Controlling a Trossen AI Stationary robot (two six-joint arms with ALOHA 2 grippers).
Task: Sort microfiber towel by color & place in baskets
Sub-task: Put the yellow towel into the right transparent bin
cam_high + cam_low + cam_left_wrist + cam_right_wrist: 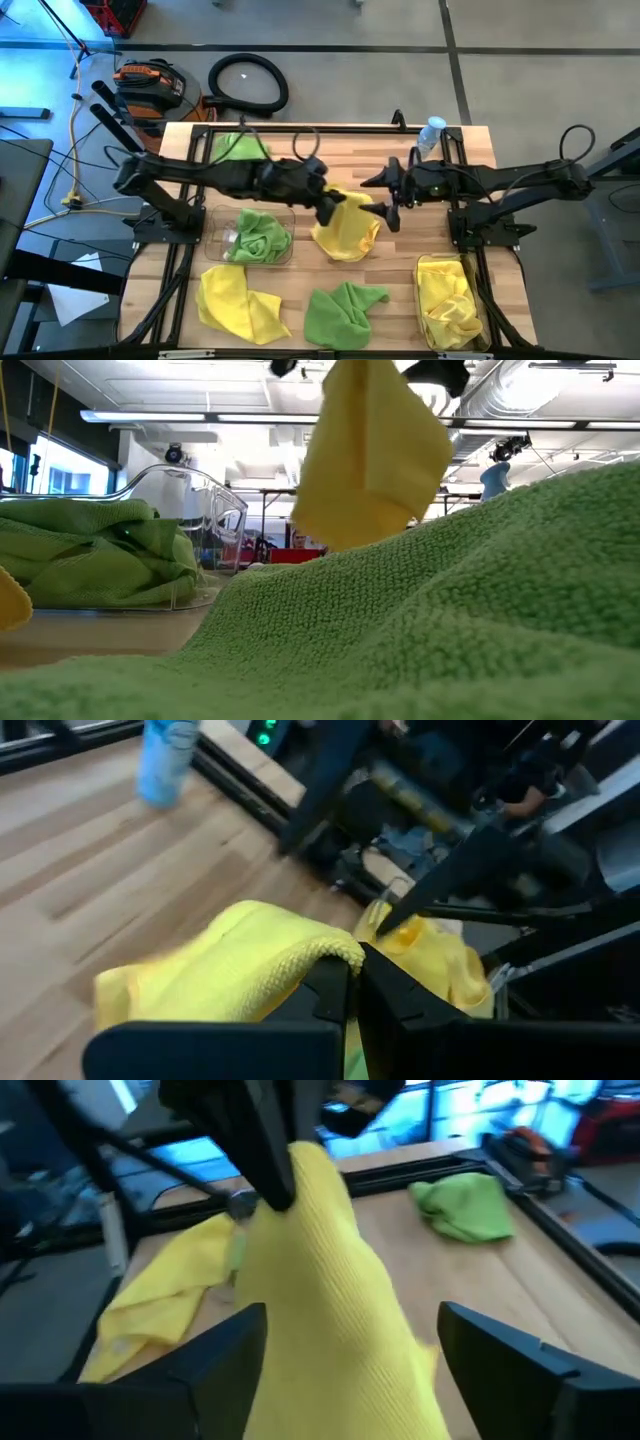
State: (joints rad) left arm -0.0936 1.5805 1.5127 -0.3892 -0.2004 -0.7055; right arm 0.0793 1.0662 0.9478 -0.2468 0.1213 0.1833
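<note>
Yellow towel (347, 228) in left gripper (329, 207)

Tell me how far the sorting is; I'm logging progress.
Done: green towels in the left basket, yellow ones in the right basket. In hand: left gripper holds up a yellow towel, right gripper open beside it. Left: three loose towels.

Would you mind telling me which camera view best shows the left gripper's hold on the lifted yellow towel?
The left wrist view: the left gripper is shut on the yellow towel. The high view shows it hanging mid-table, the low view only the cloth, and the right wrist view the towel between the open right gripper.
</note>
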